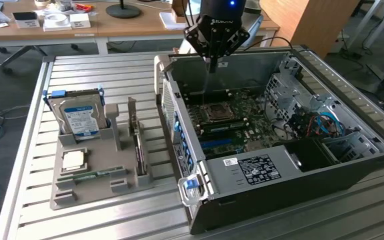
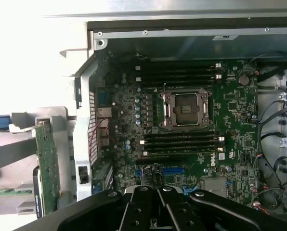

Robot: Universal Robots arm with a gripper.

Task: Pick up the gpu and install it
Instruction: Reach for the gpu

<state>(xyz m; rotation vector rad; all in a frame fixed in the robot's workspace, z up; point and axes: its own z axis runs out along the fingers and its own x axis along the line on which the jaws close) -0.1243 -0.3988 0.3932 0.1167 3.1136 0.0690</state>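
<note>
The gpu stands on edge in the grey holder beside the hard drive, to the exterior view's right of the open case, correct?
Wrong side. The gpu stands on edge in the grey holder beside the hard drive, but to the exterior view's left of the open case, as the exterior view shows.

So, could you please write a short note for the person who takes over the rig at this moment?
The gripper is shut and holds nothing. It hangs above the open computer case, over the motherboard.
The graphics card stands on edge in the grey holder, on the exterior view's left of the case. The hard drive stands in the same holder.
Done: nothing yet; the card is not picked up.
Left: the whole job, pick up and install.
</note>
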